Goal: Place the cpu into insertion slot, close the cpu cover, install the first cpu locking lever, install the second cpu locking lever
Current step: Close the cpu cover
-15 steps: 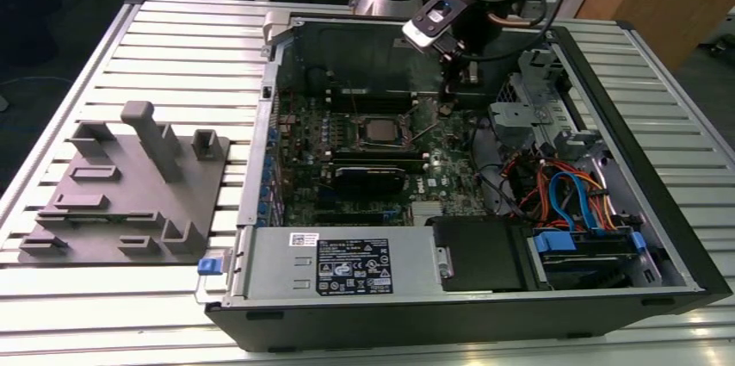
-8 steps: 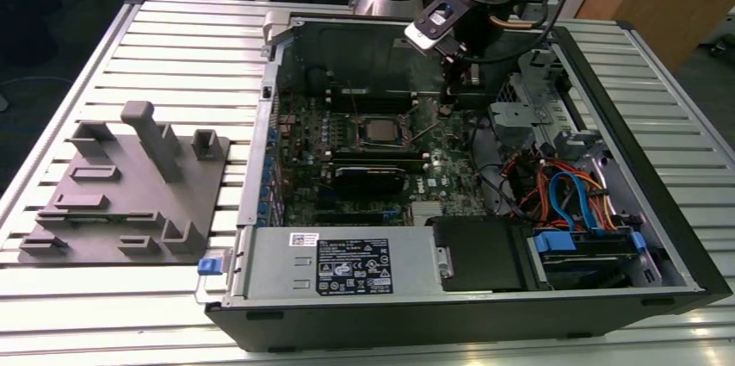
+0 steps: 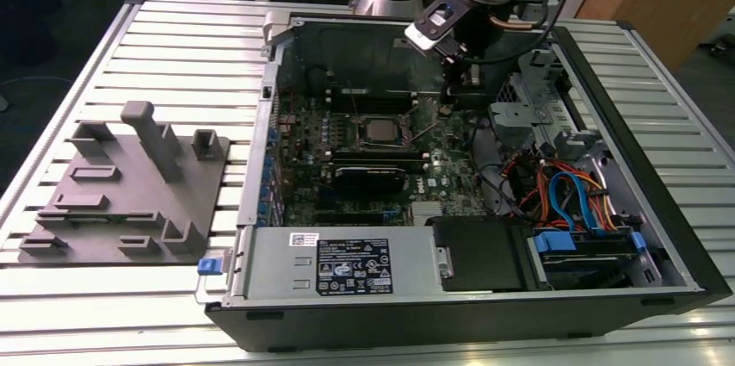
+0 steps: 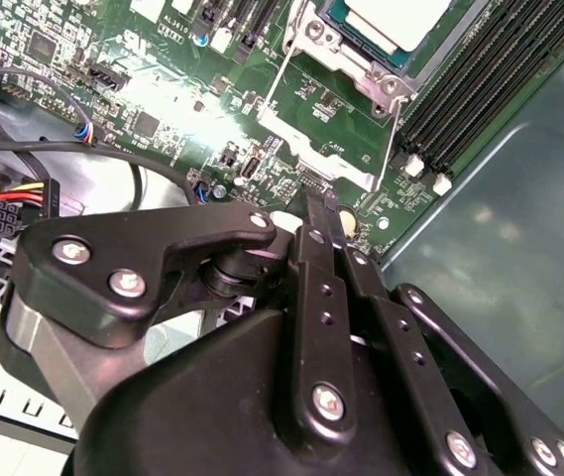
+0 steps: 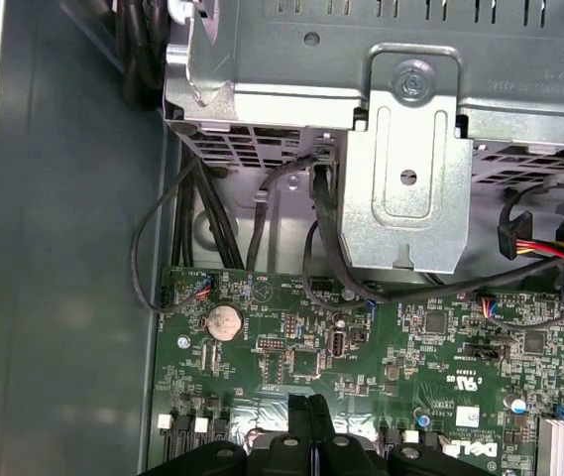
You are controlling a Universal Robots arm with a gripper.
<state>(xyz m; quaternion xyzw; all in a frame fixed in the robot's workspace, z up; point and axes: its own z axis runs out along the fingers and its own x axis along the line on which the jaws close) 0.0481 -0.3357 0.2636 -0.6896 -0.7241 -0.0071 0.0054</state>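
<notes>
The pincer [image 4: 323, 203] is hanging low inside the open computer case [image 3: 643, 211], its two black fingers [image 4: 313, 248] pressing flat against each other and gripping nothing. In the first wrist view the closed tips [image 5: 311, 405] are hovering just above the green motherboard [image 5: 291, 342], near a round coin battery [image 5: 225, 320] and in front of a grey metal drive cage [image 5: 410, 178]. In the exterior view the pincer [image 3: 463, 82] is sitting toward the view's right of the socket.

Just beyond the fingertips in the second wrist view, the cpu cover [image 4: 316, 146] is lying swung open, off the socket, with green board showing through its window. Past it, the cpu [image 4: 395, 18] is sitting in the insertion slot [image 4: 356, 61], its silvery top facing up and uncovered. The cpu [image 3: 376, 129] is showing near the middle of the board in the exterior view too. Long black memory slots [image 4: 480, 79] are running beside the socket.

Farther out, coloured cables [image 3: 563, 194] are bunching at the exterior view's right of the case, and a labelled grey power supply [image 3: 344, 267] is lying along its near side. The case is resting on a slatted metal worktop [image 3: 172, 30], where a grey moulded fixture [image 3: 126, 202] is standing well apart, at the exterior view's left.
</notes>
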